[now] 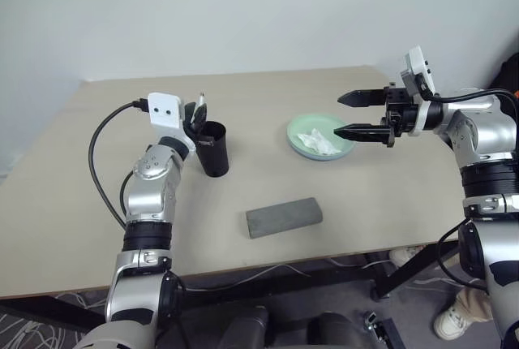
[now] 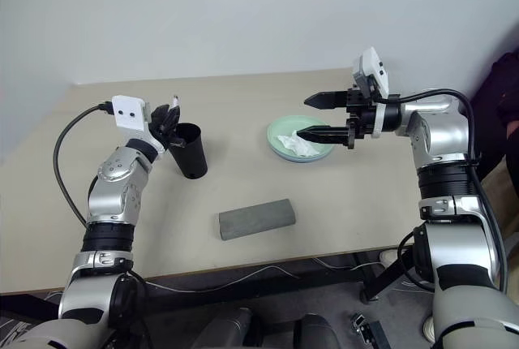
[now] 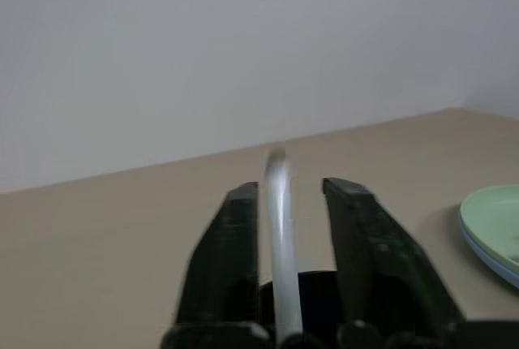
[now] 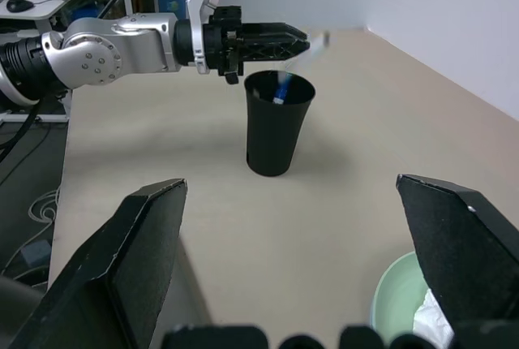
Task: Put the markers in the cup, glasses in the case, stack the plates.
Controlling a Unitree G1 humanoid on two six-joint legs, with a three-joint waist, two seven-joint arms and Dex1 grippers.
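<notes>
Against a plain pale wall, a beige table point(image 1: 73, 203) carries the scene. Near its left-centre stands the black cup point(image 1: 214, 149), upright. A marker point(image 3: 280, 235), white and slim, sits between the fingers of the left gripper point(image 1: 197, 114), its blue lower end inside the cup's mouth and its top poking above the fingertips. The left fingers point(image 3: 231, 260) stand slightly parted either side of the marker; whether they touch it cannot be told. The gripper itself hovers just at the cup's rim, on the side toward the table's left edge.

Nearer the front edge lies the grey case point(image 1: 284, 217), lid down. To the right, well apart from the cup, the mint green plate point(image 1: 302, 132) rests on the light blue plate point(image 3: 486, 253), with a crumpled white tissue point(image 1: 319, 143) on top. The right gripper point(image 1: 347, 115) hangs above the plates' right side, pointing leftward, its fingers spread wide and holding nothing.
</notes>
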